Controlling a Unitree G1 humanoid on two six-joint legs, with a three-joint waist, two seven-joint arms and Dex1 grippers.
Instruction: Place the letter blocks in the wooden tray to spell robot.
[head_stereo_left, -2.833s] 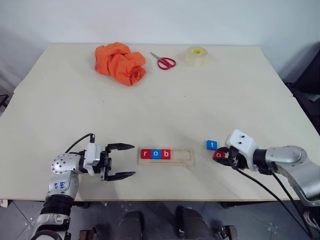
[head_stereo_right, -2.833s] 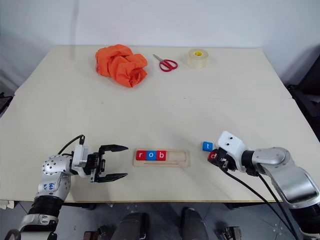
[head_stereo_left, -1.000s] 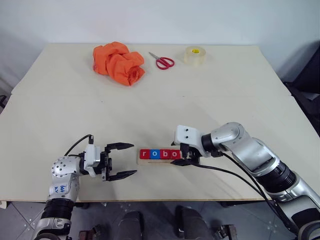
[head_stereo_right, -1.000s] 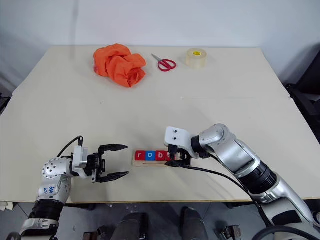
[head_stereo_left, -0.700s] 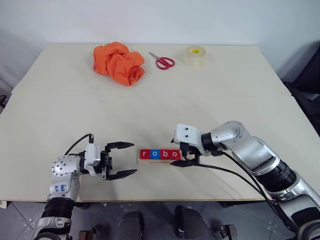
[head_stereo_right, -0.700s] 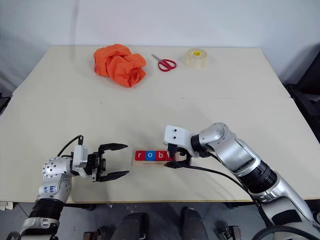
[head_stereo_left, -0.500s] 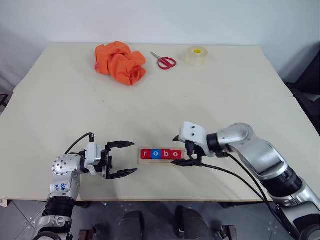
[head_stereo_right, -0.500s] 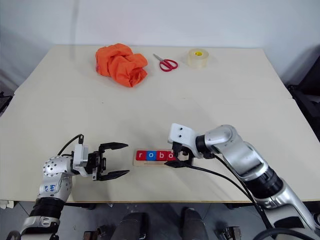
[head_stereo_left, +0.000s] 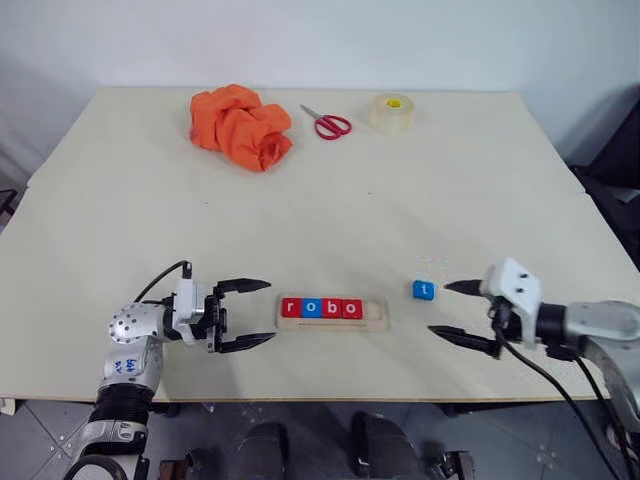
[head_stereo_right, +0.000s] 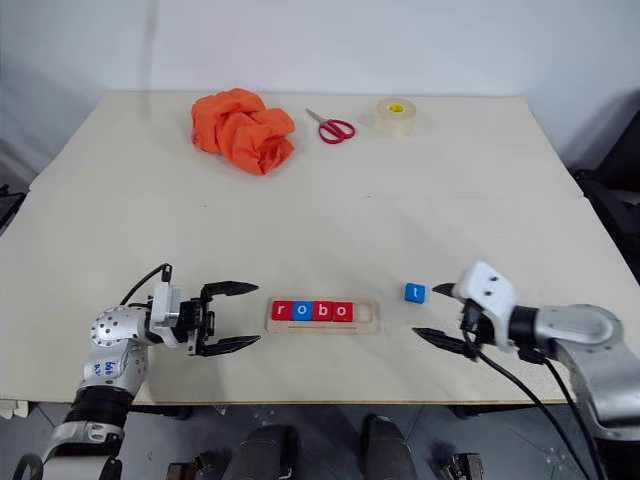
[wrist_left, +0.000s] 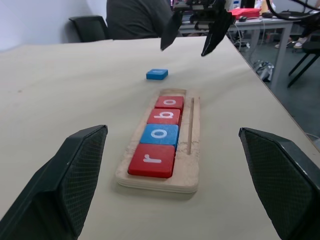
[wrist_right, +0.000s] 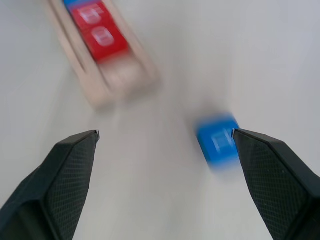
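The wooden tray (head_stereo_left: 379, 316) lies near the table's front edge with four letter blocks (head_stereo_left: 322, 308) in it reading r, o, b, o: red, blue, red, red. The blue t block (head_stereo_left: 424, 290) lies on the table to the right of the tray. My right gripper (head_stereo_left: 450, 311) hovers open just right of the t block, with nothing between its fingers. At the tray's left end my left gripper (head_stereo_left: 244, 314) stands open and empty, pointing at the tray. The left wrist view looks along the tray (wrist_left: 194, 145) with the t block (wrist_left: 157, 74) beyond it.
An orange cloth (head_stereo_left: 239, 125), red-handled scissors (head_stereo_left: 328, 122) and a roll of clear tape (head_stereo_left: 392, 111) lie along the table's far side. The table's front edge runs close below the tray and both grippers.
My right gripper let go of the red o block at the tray's fourth place, then drew away to the right and now hovers by the t block. The left gripper stayed put.
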